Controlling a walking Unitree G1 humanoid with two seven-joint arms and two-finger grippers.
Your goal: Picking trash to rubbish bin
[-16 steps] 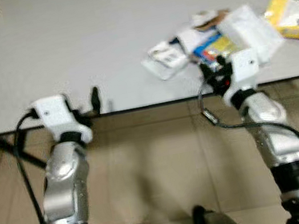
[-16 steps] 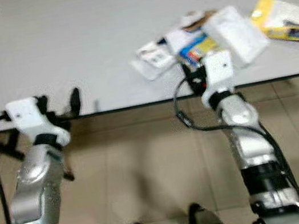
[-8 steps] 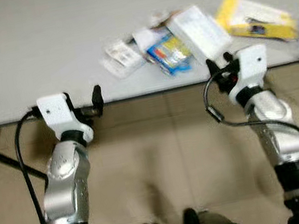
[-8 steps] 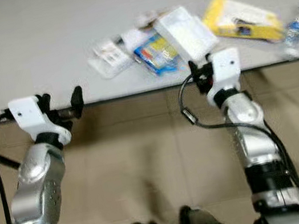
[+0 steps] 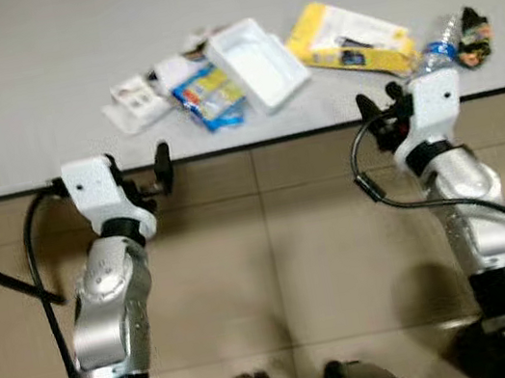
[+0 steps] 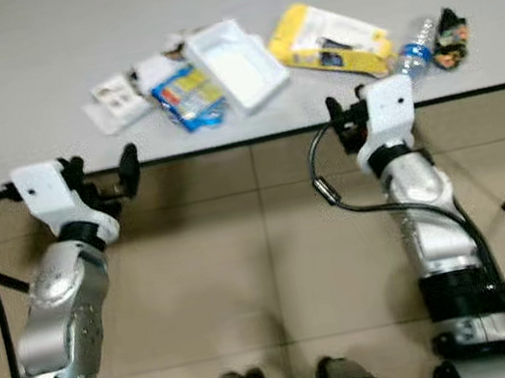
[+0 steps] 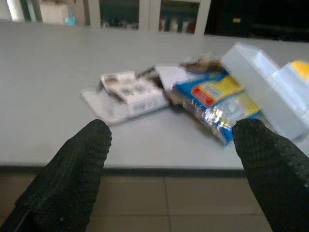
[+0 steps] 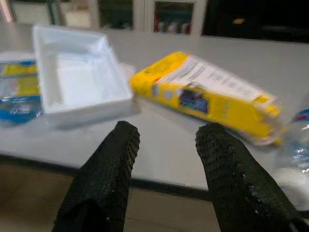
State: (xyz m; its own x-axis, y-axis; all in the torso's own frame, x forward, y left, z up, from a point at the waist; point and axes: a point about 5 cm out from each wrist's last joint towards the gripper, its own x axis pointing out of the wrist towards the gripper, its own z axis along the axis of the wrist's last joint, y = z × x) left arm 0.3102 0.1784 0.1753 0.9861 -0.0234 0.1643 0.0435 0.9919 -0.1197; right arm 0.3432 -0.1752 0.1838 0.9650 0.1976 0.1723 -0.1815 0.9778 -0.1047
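Item count on the counter (image 5: 41, 99): one white foam tray (image 5: 257, 63); one yellow packet (image 5: 349, 40); one blue-and-yellow wrapper (image 5: 208, 96); one clear plastic bottle (image 5: 433, 47); one dark crumpled wrapper (image 5: 470, 23); one white carton piece (image 5: 132, 100). Further scraps behind the tray cannot be counted.

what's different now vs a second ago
The camera has swung to the robot's right, so the plastic bottle and dark wrapper are now in sight. The right gripper pulled back from the trash to the table edge. The left gripper stayed open there; nothing was grabbed.
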